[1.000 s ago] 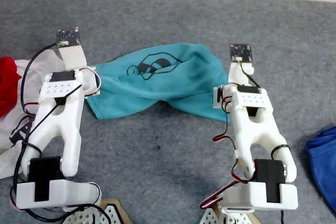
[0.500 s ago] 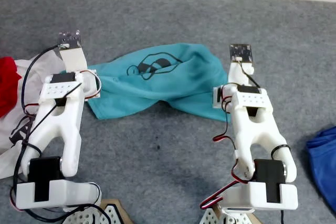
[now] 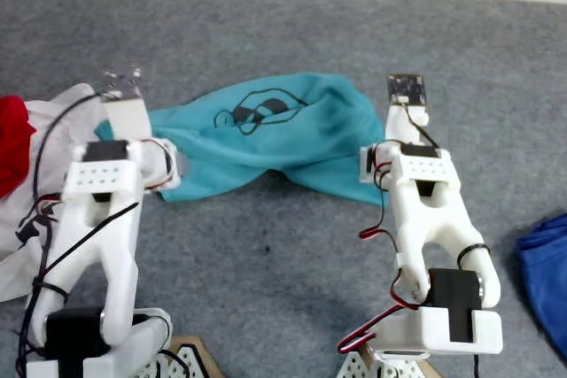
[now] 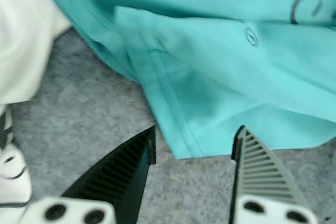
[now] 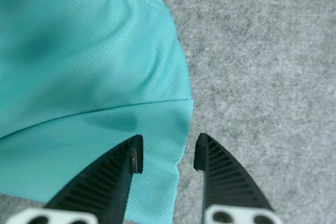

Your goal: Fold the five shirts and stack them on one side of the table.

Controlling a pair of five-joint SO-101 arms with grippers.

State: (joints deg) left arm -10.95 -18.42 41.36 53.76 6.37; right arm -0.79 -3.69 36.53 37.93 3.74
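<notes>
Wrist views show the left tool [image 4: 197, 134] and right tool [image 5: 169, 141] open over opposite ends of the teal shirt [image 3: 266, 135] on the surface [image 3: 283, 254]. From above, a blue shirt [image 3: 545, 272] is cut off at the edge, and a white cloth [image 3: 62, 114] lies partly under the left arm [image 3: 93, 227].

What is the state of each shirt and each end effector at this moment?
teal shirt: unfolded, lying rumpled on the table
white shirt: crumpled, at the left edge
red shirt: bunched up beside the white shirt
blue shirt: at the right edge, cut off; folded or not, cannot tell
left end effector: open, over the teal shirt's corner
right end effector: open, over the teal shirt's edge
</notes>
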